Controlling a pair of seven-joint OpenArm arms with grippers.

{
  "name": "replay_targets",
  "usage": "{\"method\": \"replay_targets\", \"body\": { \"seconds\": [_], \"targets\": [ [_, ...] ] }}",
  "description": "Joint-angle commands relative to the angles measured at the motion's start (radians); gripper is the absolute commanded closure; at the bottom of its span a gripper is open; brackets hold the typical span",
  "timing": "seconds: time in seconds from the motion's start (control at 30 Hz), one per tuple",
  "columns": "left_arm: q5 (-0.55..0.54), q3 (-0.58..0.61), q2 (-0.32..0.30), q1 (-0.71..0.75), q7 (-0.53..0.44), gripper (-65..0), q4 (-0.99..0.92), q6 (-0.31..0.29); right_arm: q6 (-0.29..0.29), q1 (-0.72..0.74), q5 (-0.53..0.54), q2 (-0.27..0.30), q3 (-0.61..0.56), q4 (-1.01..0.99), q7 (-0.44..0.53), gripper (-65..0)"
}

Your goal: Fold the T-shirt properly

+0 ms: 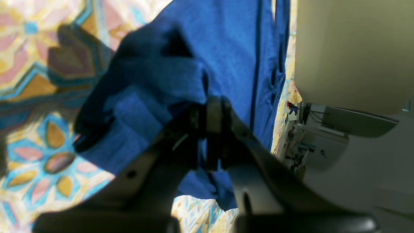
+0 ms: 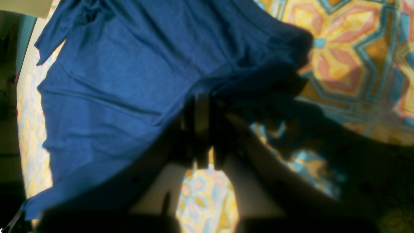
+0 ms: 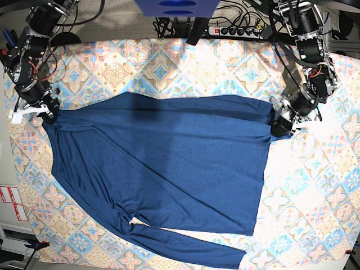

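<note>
Pastel tile-patterned tablecloth point(image 3: 169, 62); black power strip point(image 3: 236, 29) with cables beyond its far edge.

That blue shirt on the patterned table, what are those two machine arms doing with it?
Two robot arms are handling a dark blue long-sleeved shirt spread over a pastel tile-patterned tablecloth. The left hand is pinched shut on one end of the shirt's far edge, and the right hand is shut on the other end, so that edge runs between them. The body lies mostly flat, and one sleeve trails along the near side. A fold is being made.
</note>
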Motion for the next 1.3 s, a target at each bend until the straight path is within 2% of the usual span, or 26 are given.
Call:
{"method": "replay_targets", "body": {
  "seconds": [0.0, 0.07, 0.23, 0.37, 0.53, 0.7, 0.8, 1.07, 1.17, 1.27],
  "targets": [
    [-0.017, 0.001, 0.001, -0.010, 0.000, 0.0, 0.009, -0.012, 0.007, 0.010, 0.019, 0.020, 0.004, 0.019, 0.020, -0.3],
    [-0.016, 0.002, 0.012, 0.002, 0.001, -0.7, 0.004, -0.012, 0.007, 0.010, 0.019, 0.020, 0.004, 0.018, 0.020, -0.3],
    [-0.016, 0.102, 0.017, 0.004, 0.020, -13.9, -0.040, -0.007, 0.005, 0.012, 0.019, 0.020, 0.003, 0.018, 0.020, -0.3],
    [-0.017, 0.116, 0.017, 0.004, 0.021, -20.5, -0.091, -0.006, 0.005, 0.012, 0.019, 0.020, 0.003, 0.018, 0.020, -0.3],
    [-0.025, 0.113, 0.013, 0.047, 0.029, -24.1, -0.085, -0.006, 0.005, 0.008, 0.019, 0.020, 0.004, 0.018, 0.020, -0.3],
    [-0.032, 0.113, 0.013, 0.122, 0.072, -26.2, 0.049, -0.009, 0.005, 0.005, 0.019, 0.020, 0.007, 0.018, 0.020, -0.3],
    [-0.032, 0.113, 0.013, 0.154, 0.080, -30.6, 0.109, -0.010, 0.005, 0.005, 0.019, 0.020, 0.007, 0.018, 0.020, -0.3],
    [-0.026, 0.111, 0.013, 0.159, 0.074, -45.8, 0.098, -0.009, 0.005, 0.005, 0.019, 0.020, 0.007, 0.018, 0.020, -0.3],
    [-0.026, 0.111, 0.015, 0.151, 0.072, -48.7, 0.040, -0.009, 0.005, 0.005, 0.019, 0.020, 0.007, 0.018, 0.020, -0.3],
    [-0.025, 0.116, 0.017, 0.151, 0.026, -49.5, 0.009, -0.009, 0.005, 0.004, 0.019, 0.020, 0.007, 0.018, 0.020, -0.3]
  ]
}}
